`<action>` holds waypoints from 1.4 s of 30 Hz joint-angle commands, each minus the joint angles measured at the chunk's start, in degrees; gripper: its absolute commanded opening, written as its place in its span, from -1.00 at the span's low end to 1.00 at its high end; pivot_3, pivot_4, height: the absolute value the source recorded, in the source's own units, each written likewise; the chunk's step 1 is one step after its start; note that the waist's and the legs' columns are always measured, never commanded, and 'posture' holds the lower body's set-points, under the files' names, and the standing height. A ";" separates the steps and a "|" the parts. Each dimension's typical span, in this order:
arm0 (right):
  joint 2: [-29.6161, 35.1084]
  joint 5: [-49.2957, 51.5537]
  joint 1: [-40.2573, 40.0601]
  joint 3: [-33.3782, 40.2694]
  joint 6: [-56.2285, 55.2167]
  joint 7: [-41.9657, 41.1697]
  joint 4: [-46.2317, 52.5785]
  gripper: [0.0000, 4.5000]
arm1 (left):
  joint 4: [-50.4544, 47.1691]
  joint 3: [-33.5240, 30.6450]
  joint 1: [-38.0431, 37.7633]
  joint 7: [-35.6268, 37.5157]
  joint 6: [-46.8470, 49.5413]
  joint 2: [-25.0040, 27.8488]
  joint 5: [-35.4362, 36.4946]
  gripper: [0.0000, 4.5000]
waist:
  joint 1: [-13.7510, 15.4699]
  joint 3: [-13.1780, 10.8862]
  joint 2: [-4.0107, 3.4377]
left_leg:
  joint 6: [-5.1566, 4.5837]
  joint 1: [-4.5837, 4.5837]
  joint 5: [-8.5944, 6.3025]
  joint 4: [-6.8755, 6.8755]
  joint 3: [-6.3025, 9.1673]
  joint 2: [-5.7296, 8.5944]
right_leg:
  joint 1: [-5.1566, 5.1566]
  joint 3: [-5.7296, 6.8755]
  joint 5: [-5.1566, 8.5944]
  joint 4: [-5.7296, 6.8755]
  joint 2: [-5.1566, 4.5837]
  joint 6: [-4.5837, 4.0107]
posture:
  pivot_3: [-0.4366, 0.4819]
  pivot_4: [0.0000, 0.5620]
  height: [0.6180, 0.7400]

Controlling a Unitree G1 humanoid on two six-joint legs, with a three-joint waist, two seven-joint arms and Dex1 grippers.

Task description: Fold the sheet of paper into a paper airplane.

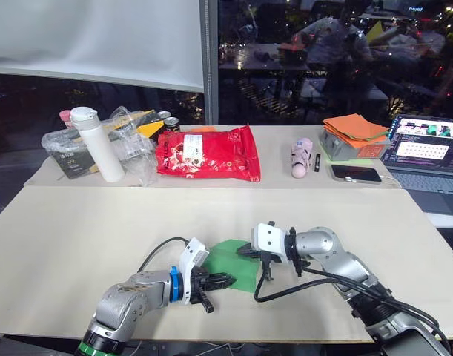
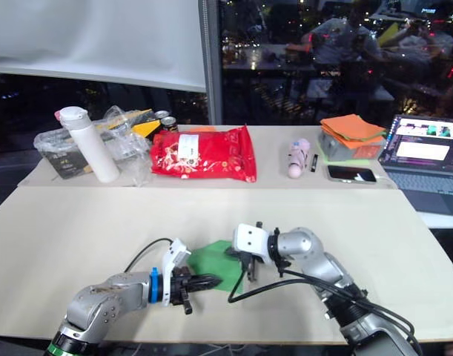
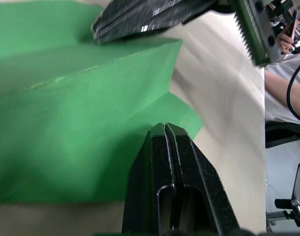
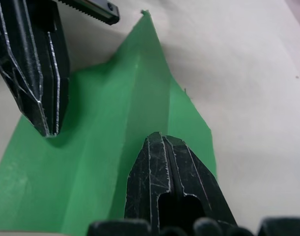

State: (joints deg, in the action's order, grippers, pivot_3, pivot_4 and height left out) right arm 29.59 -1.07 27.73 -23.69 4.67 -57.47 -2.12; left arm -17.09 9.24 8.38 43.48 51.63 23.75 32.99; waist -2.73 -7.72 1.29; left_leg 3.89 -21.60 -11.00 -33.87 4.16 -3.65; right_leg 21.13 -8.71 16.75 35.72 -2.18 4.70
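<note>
We see the sheet of paper (image 1: pixel 237 263) lying bent and partly raised on the near part of the pale table (image 1: pixel 78 230), between the two arms — thin, matte, bright green, already creased into layered folds with one pointed corner and straight raised ridges running along it. Our left gripper (image 1: pixel 225 280) lies low at the sheet's near edge, its two black fingers pressed together so no gap shows between them, tips resting on the green surface. Our right gripper (image 1: pixel 245 251) comes in from the right at the sheet's far edge, its ridged black fingers likewise closed tip to tip and pressing down on the paper. We cannot tell whether either pair pinches a layer or only bears on it.

Along the far side of the table, well apart from the paper, stand a white bottle (image 1: pixel 96 144) and a crinkled clear plastic bag (image 1: pixel 130 148) at the left, a glossy red bag (image 1: pixel 208 153) beside them, then a small pink object (image 1: pixel 301 157), a dark phone (image 1: pixel 356 173), a stack of orange paper (image 1: pixel 354 133) and an open laptop (image 1: pixel 425 152) at the right. Black cables (image 1: pixel 300 285) trail from both wrists across the tabletop.
</note>
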 commanded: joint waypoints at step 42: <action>0.24 2.45 -9.30 -0.63 2.83 -3.68 12.71 -0.98 | -0.21 -1.98 6.85 15.44 -7.70 20.51 1.71 -0.99 | -0.93 -0.05 0.07 | 0.02 0.01 -0.01 0.05 0.00 -0.03 | 0.14 0.04 0.19 -0.30 -0.01 -0.35 | -0.05 -0.47 0.76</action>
State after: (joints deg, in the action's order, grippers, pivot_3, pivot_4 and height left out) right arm 29.45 1.32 18.41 -24.50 8.21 -61.55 8.46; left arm -16.88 4.89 14.93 57.07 47.60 43.56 37.83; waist -3.65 -7.76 1.36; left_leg 3.92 -21.61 -11.01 -33.82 4.16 -3.67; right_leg 21.27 -8.67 16.94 35.40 -2.19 4.35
